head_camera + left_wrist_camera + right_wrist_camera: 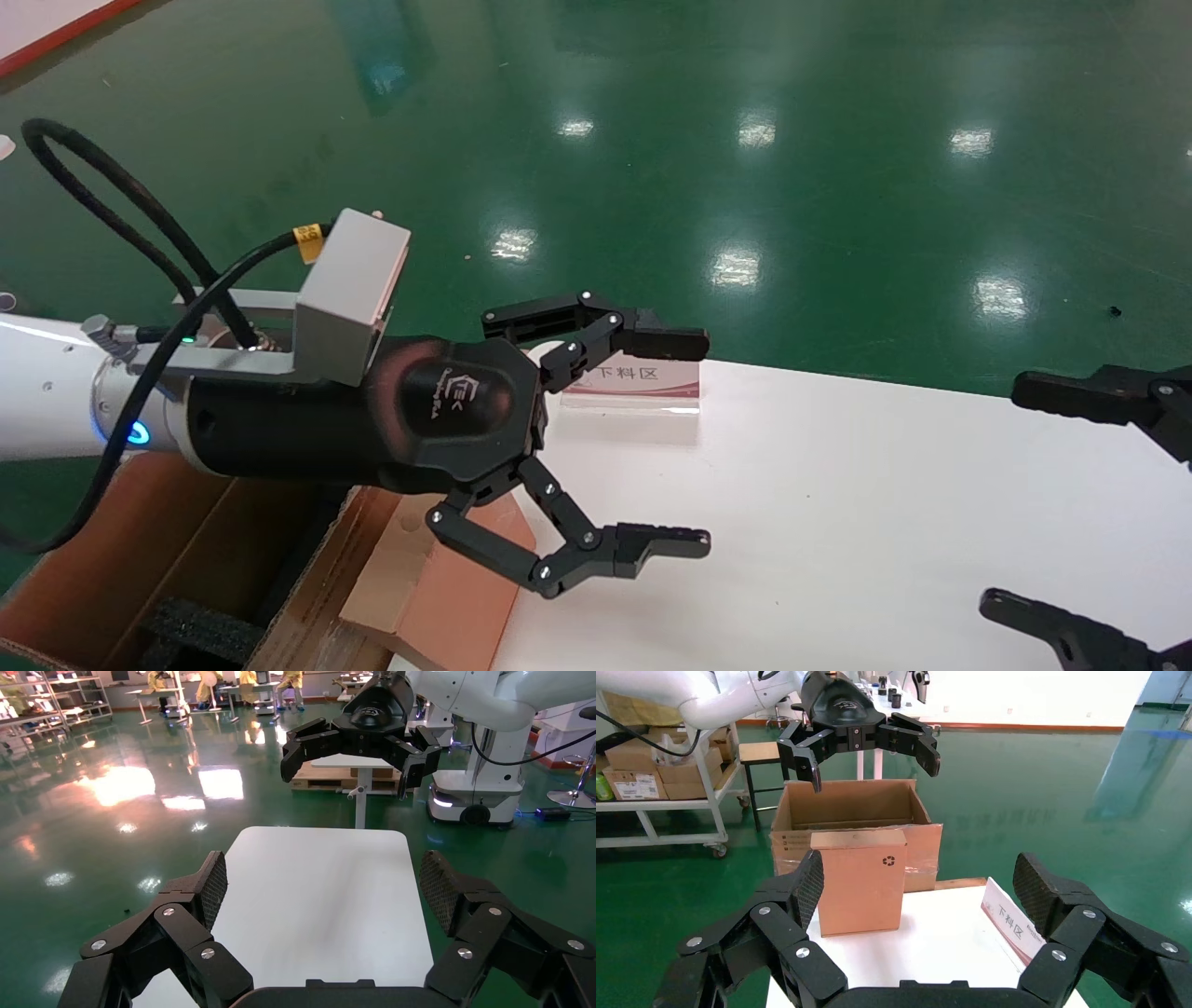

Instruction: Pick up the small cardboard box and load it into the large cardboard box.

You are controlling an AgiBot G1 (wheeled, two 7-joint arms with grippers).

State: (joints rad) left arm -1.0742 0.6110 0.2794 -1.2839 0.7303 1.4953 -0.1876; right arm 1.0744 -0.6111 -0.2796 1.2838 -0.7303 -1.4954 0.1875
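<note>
The small cardboard box, pinkish-brown with a black recycling mark, stands upright at the white table's left edge. In the head view the left gripper partly hides the small cardboard box. The large cardboard box stands open on the floor just beyond that edge, and in the head view the large cardboard box has black foam inside. My left gripper hangs open above the small box, holding nothing. My right gripper is open over the table's right side, facing the small box from a distance.
A slanted sign card with red trim stands at the table's far edge near the left gripper. Shiny green floor surrounds the table. In the right wrist view a shelf cart with cartons stands behind the large box.
</note>
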